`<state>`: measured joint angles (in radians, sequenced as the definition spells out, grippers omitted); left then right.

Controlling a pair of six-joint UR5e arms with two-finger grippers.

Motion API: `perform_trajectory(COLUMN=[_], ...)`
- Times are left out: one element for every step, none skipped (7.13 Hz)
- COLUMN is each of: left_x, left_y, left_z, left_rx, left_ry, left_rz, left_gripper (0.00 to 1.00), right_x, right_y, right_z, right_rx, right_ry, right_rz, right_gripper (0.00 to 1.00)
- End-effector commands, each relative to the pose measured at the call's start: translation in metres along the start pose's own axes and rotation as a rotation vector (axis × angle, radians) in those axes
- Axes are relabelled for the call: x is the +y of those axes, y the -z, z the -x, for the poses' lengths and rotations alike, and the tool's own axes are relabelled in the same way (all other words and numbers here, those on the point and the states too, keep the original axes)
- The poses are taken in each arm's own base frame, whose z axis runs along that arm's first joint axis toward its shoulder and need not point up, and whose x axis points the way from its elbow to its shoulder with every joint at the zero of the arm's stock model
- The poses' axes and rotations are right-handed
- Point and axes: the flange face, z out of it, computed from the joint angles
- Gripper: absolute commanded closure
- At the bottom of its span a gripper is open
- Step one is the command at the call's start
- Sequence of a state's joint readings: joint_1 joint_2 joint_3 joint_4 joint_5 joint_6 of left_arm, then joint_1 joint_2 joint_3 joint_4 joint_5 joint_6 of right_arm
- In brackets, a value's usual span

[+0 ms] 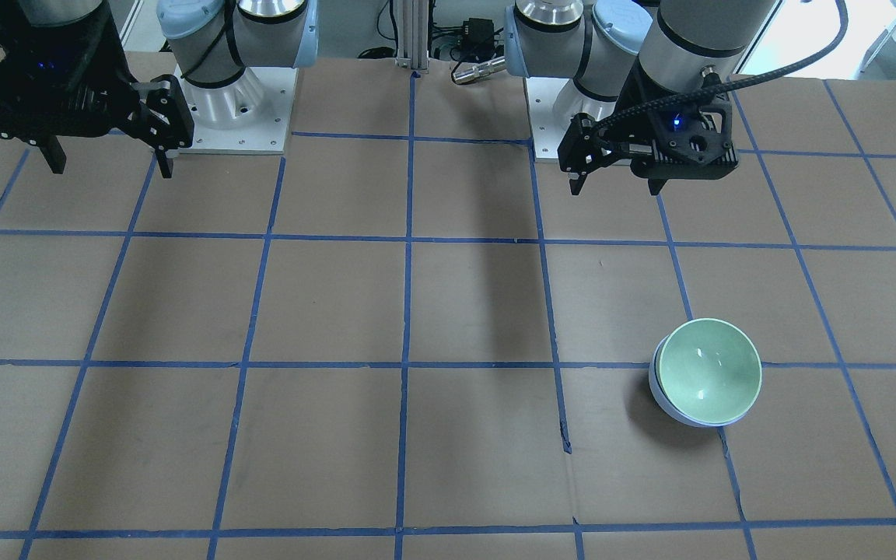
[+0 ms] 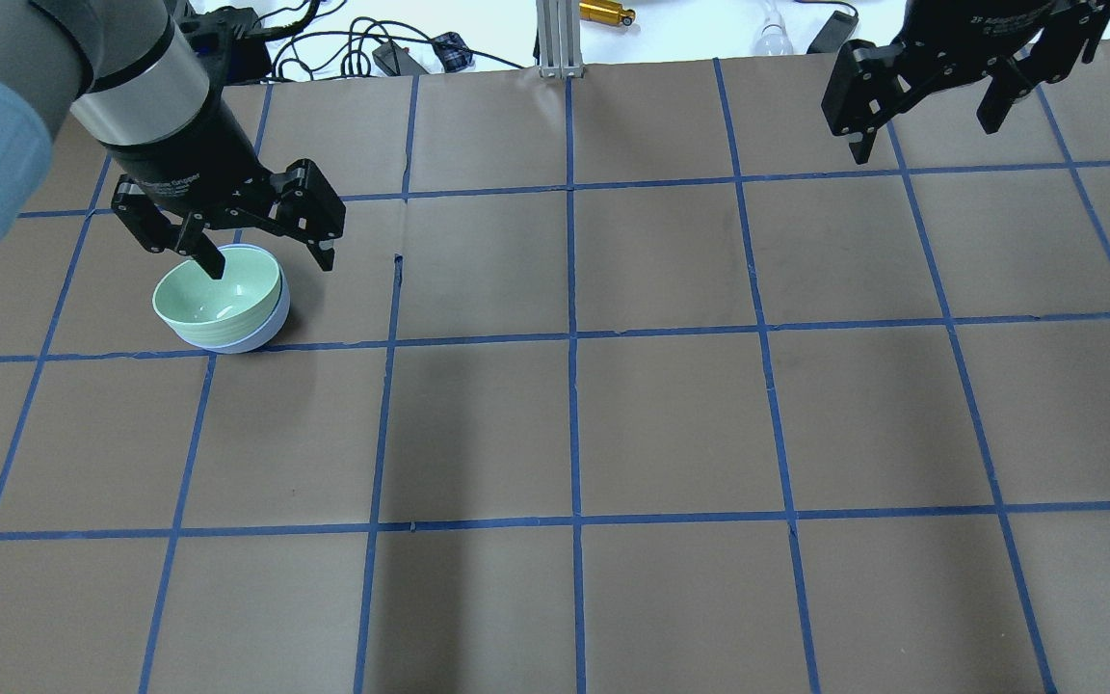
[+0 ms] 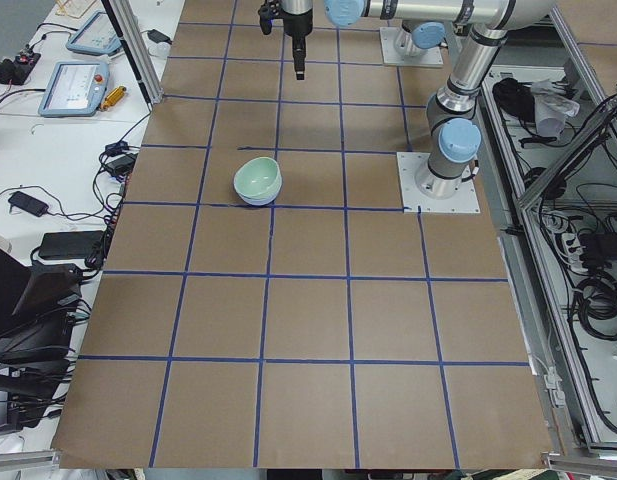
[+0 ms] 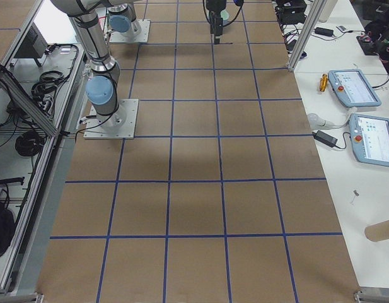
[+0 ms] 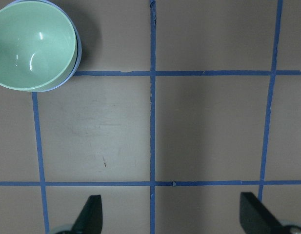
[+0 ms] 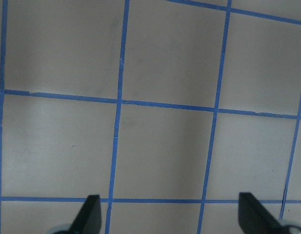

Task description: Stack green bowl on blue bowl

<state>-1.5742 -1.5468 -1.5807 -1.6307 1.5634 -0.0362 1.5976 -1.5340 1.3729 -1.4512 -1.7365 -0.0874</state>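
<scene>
Mint-toned, the green bowl is sitting nested inside the blue bowl, well ahead of the left gripper's spread, empty fingers, the right gripper hanging equally splayed; stacking is looking finished, the next move calling only for retreat.

You have even, fairly bright light from above on the bench, with broad, soft shadow bands across its middle. A tight dark shadow hugs the green bowl, whose glossy inside carries a few small white glints. Your exterior views are sharp, but the wrist views look softer, and the fingertips of the left claw are blurred at the frame's bottom edge.
</scene>
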Motion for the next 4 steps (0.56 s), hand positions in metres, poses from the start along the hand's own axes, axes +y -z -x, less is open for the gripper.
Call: perform_trajectory(left_x=[-0.0022,-0.0028,-0.0023,-0.0022], left_y=[-0.0007,-0.0005,-0.0021,-0.0019], left_z=[0.0089,0.0094,0.0089,0.0083], left_rx=[-0.007,0.003,0.001,-0.001], left_ry=[0.013,0.016,0.015,0.013], left_rz=[0.001,0.000,0.003,0.002], left_gripper=[0.00,0.00,0.00,0.00], right_x=[0.0001,0.0000,-0.0001,-0.0001], right_y=[0.0001,-0.0001,-0.0001,-0.0001], right_z=[0.0004,-0.0004,-0.0004,-0.0004], right_rx=[0.000,0.000,0.000,0.000], right_ry=[0.001,-0.001,-0.001,-0.001], right_rz=[0.000,0.000,0.000,0.000], right_gripper=[0.00,0.00,0.00,0.00])
